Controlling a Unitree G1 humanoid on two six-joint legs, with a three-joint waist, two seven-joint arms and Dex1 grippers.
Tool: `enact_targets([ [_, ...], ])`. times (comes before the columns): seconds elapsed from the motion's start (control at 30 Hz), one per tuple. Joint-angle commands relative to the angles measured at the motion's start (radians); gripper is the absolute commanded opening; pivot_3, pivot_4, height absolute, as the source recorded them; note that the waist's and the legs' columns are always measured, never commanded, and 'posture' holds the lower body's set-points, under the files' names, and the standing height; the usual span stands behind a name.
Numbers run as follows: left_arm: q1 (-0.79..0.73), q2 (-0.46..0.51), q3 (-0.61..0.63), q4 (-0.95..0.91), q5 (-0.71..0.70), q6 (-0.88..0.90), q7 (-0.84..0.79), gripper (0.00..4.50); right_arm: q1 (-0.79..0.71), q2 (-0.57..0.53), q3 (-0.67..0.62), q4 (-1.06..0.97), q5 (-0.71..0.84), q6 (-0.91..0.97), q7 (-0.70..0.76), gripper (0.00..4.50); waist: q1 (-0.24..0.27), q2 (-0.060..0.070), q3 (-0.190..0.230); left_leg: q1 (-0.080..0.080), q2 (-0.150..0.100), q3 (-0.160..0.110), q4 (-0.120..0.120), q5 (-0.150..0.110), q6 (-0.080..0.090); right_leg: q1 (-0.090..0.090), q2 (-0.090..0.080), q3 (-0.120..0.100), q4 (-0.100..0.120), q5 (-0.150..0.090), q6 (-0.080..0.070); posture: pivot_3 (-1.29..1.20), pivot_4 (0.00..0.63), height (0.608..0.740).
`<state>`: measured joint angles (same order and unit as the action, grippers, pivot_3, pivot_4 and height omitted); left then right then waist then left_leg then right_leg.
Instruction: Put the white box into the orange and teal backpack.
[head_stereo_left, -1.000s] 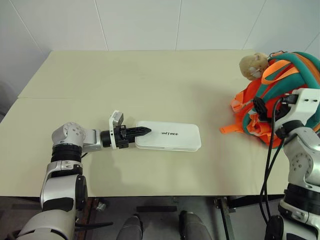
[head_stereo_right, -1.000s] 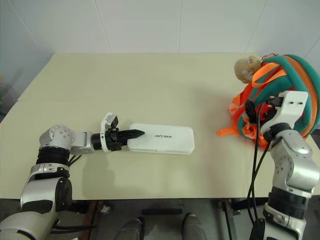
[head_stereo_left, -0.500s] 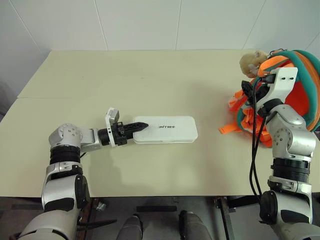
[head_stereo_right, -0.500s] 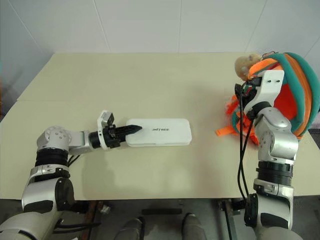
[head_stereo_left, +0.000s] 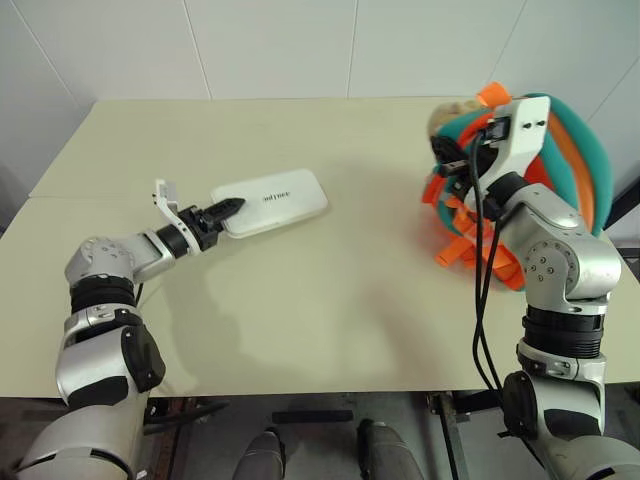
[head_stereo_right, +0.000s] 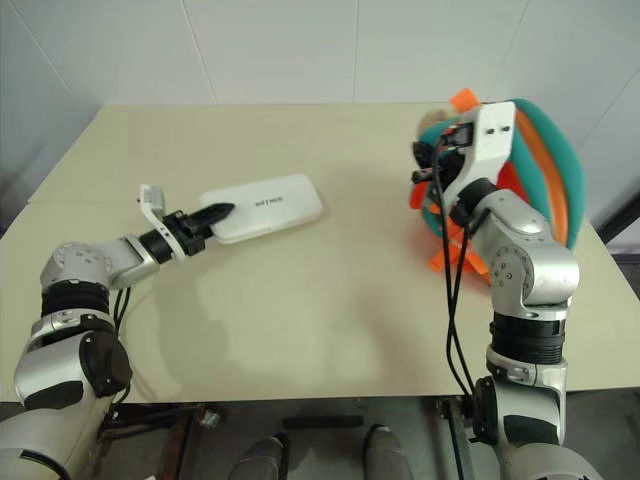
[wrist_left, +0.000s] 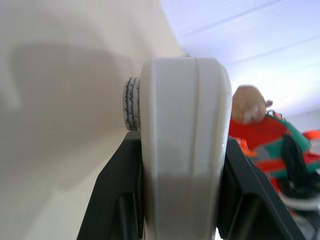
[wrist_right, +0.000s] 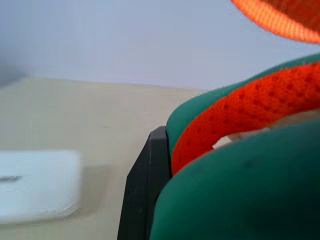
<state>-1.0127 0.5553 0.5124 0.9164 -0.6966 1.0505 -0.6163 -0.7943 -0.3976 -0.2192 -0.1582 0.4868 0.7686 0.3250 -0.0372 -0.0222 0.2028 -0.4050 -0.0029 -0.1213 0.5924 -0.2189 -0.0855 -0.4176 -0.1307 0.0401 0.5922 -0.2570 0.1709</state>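
1 white box (head_stereo_left: 268, 200), 1 orange and teal backpack (head_stereo_left: 565, 160), 1 table (head_stereo_left: 330, 300), 2 tools.

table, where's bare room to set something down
The table is bare between the white box and the backpack, along the middle of the near edge, and across the far left corner. It is crowded at the right edge, where the right gripper grips the backpack, and at the left gripper pinching the box's end.

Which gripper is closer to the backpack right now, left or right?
Right. The right gripper is clamped on the backpack at its teal and orange strap. The left gripper is across the table, shut on one end of the white box.
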Motion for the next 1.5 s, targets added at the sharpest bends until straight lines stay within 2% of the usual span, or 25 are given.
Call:
enact_targets([
  [0.03, -0.039, 0.033, -0.003, 0.003, 0.010, -0.065, -0.076, 1.32, -0.045, 0.015, 0.015, -0.162, 0.131, 0.080, 0.039, 0.00, 0.000, 0.000, 0.000, 0.000, 0.000, 0.000, 0.000, 0.000, 0.000, 0.000, 0.000, 0.000, -0.001, 0.000, 0.000, 0.00, 0.150, 0.740],
  [0.17, -0.060, 0.054, -0.029, 0.017, 0.038, -0.129, -0.142, 1.32, -0.046, 0.010, 0.030, -0.270, 0.280, 0.175, 0.087, 0.00, 0.002, 0.000, 0.000, -0.001, 0.000, 0.000, -0.001, 0.000, 0.000, 0.000, 0.000, 0.000, -0.001, -0.001, 0.001, 0.00, 0.150, 0.740],
  [0.4, -0.096, 0.094, -0.090, 0.036, 0.078, -0.155, -0.262, 1.32, -0.018, -0.120, 0.023, -0.363, 0.496, 0.288, 0.221, 0.00, 0.008, 0.000, 0.000, -0.002, 0.000, 0.000, -0.001, -0.001, 0.002, 0.000, 0.000, 0.000, -0.001, -0.001, 0.001, 0.00, 0.150, 0.740],
  [0.57, -0.128, 0.122, -0.110, 0.067, 0.102, -0.173, -0.313, 1.32, 0.030, -0.217, 0.025, -0.399, 0.585, 0.296, 0.303, 0.00, 0.009, 0.000, 0.000, -0.002, 0.000, 0.000, 0.000, -0.001, 0.002, 0.000, 0.000, -0.001, -0.001, -0.001, 0.001, 0.00, 0.150, 0.740],
  [0.73, -0.163, 0.146, -0.132, 0.096, 0.133, -0.203, -0.363, 1.32, 0.081, -0.301, -0.019, -0.434, 0.743, 0.290, 0.411, 0.00, 0.006, -0.001, 0.001, -0.002, 0.000, 0.000, 0.000, -0.001, 0.002, 0.000, 0.000, -0.001, -0.001, -0.001, 0.001, 0.00, 0.150, 0.740],
  [0.87, -0.192, 0.160, -0.156, 0.117, 0.162, -0.222, -0.411, 1.32, 0.143, -0.403, -0.029, -0.450, 0.745, 0.259, 0.537, 0.00, 0.009, -0.001, 0.001, -0.002, 0.000, 0.000, 0.000, -0.002, 0.002, 0.000, 0.000, -0.001, -0.001, -0.002, 0.002, 0.00, 0.150, 0.740],
  [1.03, -0.226, 0.173, -0.174, 0.147, 0.194, -0.243, -0.459, 1.32, 0.120, -0.481, -0.041, -0.404, 0.736, 0.220, 0.618, 0.00, 0.008, -0.003, 0.002, -0.002, 0.000, 0.000, 0.002, -0.002, 0.003, 0.000, 0.000, -0.001, -0.002, -0.002, 0.002, 0.00, 0.150, 0.740],
  [1.17, -0.232, 0.175, -0.188, 0.149, 0.210, -0.277, -0.548, 1.32, 0.172, -0.477, 0.002, -0.401, 0.615, 0.119, 0.676, 0.00, 0.009, -0.004, 0.002, -0.001, 0.000, 0.000, 0.002, -0.002, 0.002, 0.000, 0.000, -0.001, -0.002, -0.003, 0.002, 0.00, 0.150, 0.740],
  [1.27, -0.202, 0.180, -0.205, 0.105, 0.207, -0.341, -0.702, 1.32, 0.198, -0.468, 0.029, -0.389, 0.555, 0.072, 0.678, 0.00, 0.009, -0.004, 0.003, -0.002, 0.000, 0.000, 0.002, -0.002, 0.002, 0.000, 0.000, -0.001, -0.001, -0.003, 0.002, 0.00, 0.150, 0.740],
  [1.5, -0.156, 0.208, -0.170, 0.016, 0.152, -0.407, -0.933, 1.32, 0.241, -0.465, 0.032, -0.372, 0.521, 0.032, 0.676, 0.00, 0.009, -0.005, 0.003, -0.002, 0.000, 0.000, 0.002, -0.002, 0.002, 0.000, 0.000, -0.001, 0.000, -0.003, 0.002, 0.00, 0.150, 0.740],
])
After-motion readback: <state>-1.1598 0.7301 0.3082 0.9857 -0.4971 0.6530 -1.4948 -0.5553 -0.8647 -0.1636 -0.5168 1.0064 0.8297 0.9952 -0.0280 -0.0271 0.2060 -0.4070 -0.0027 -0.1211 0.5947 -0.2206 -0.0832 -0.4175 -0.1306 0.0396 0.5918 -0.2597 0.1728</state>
